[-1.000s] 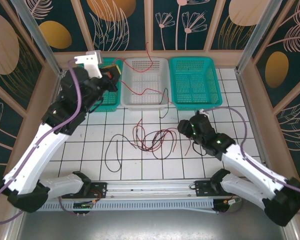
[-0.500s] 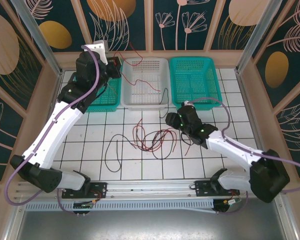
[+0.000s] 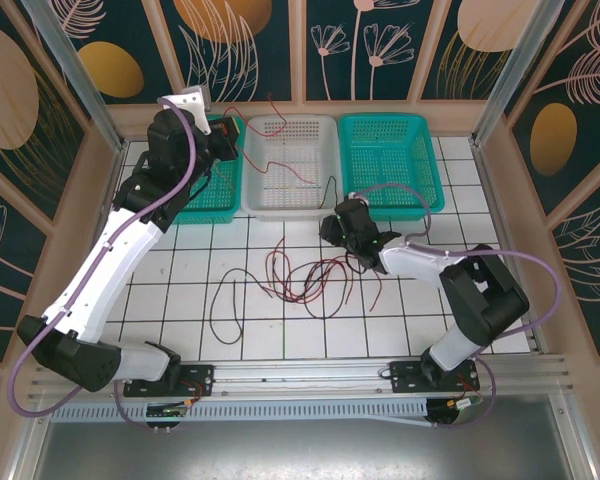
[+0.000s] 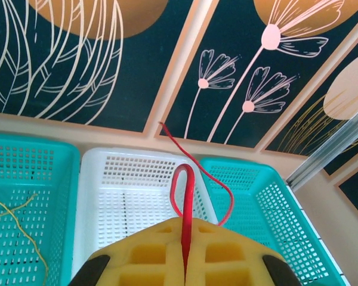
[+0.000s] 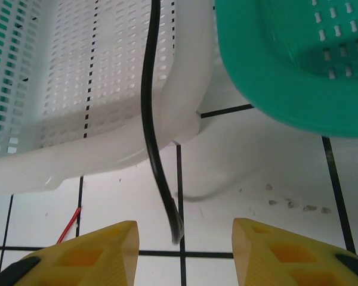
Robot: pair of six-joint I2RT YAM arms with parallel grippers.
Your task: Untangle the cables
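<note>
The black cable (image 5: 149,119) is best centred between the parted jaws of the right gripper (image 5: 185,238) before closing; the red cable (image 4: 188,179) is clamped in the left gripper (image 4: 187,247).

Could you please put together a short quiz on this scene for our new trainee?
1. True or false: the left tool is shut on a red cable.
2. The black cable, whose end hangs between the open fingers of the right tool, runs down in front of which container? A: the white basket. B: a cardboard box. C: a metal tray.
3. In the left wrist view, what colour is the thin cable lying in the teal basket on the left?

Key: 1 true; 2 A; 3 yellow.
</note>
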